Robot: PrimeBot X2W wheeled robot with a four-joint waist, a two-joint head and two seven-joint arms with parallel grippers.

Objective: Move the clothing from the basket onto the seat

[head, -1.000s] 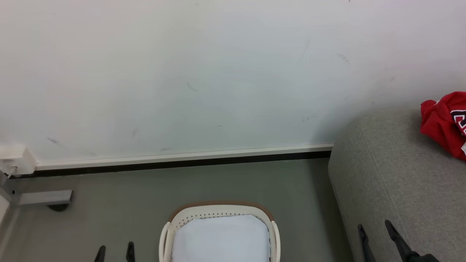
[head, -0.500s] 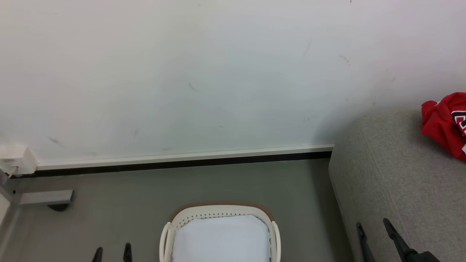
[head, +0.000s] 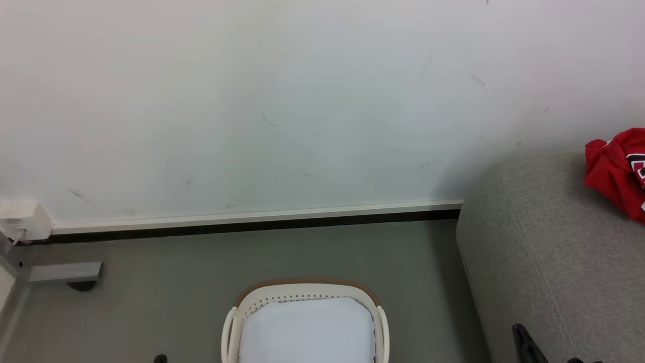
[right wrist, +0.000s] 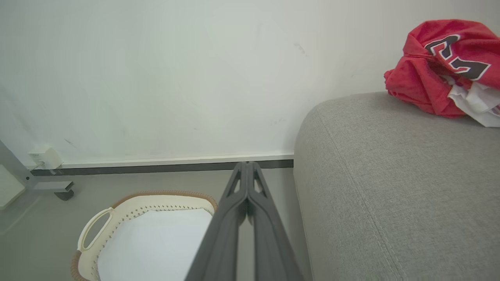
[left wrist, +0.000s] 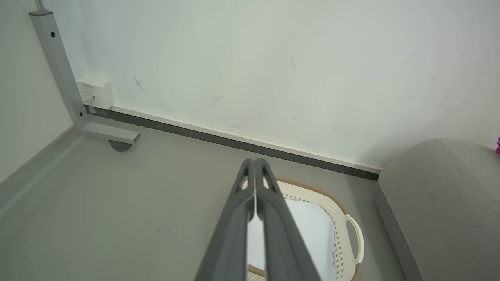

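I work in a bare room with home furnishings: a grey sofa [head: 554,252] against a scuffed white wall [head: 302,101], a laundry basket [head: 302,290] on smooth grey floor [head: 201,262], a metal frame leg [head: 63,272].

Scuffed white wall [head: 252,101], dark baseboard [head: 252,226], grey floor [head: 176,272], metal frame foot [head: 65,272].

clothing [head: 617,171] on seat [head: 544,262], basket [head: 302,290] L of seat, nr wall [head: 302,101]

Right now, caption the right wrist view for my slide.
Shut right end effector pointing between the basket and the sofa, where the red jersey lies.
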